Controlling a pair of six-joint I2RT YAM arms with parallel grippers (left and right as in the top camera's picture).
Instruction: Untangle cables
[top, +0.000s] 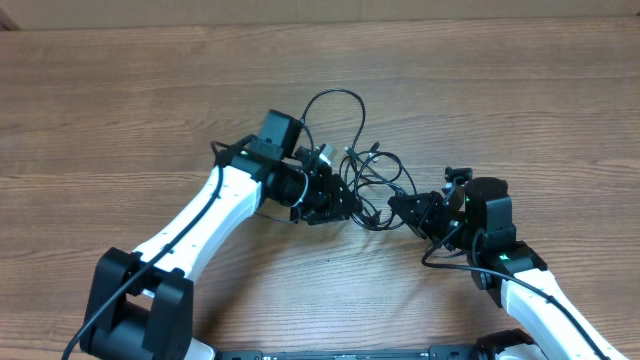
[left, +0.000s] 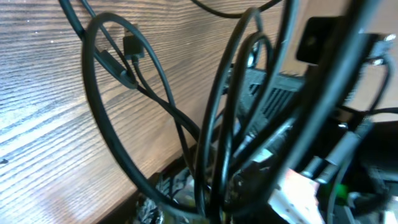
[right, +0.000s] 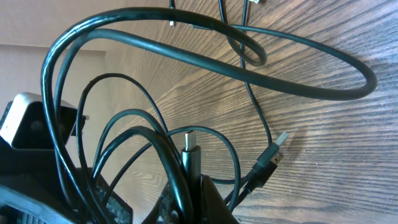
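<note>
The cables (top: 372, 170) are held up as a tangled bunch of thin black loops partly above the wooden worktop (top: 150, 100), near its middle and between the two arms. One larger loop is reaching toward the far side. The left tool (top: 338, 200) is sitting at the left edge of the tangle and the right tool (top: 402, 210) at its right edge, the two near each other. In the left wrist view several cords are running down together toward the bottom of the frame, where the fingers are mostly hidden behind them, so one cannot tell whether this tool is apart or clamped. A small dark plug (left: 132, 48) is showing on one loop at upper left. In the right wrist view the right tool is standing closed together, clamping a cord whose plug end (right: 191, 149) is sticking up from between its fingers. A second plug (right: 272, 155), silvery at the tip, is resting on the worktop to the right, and a wide loop is arching across beyond it.
</note>
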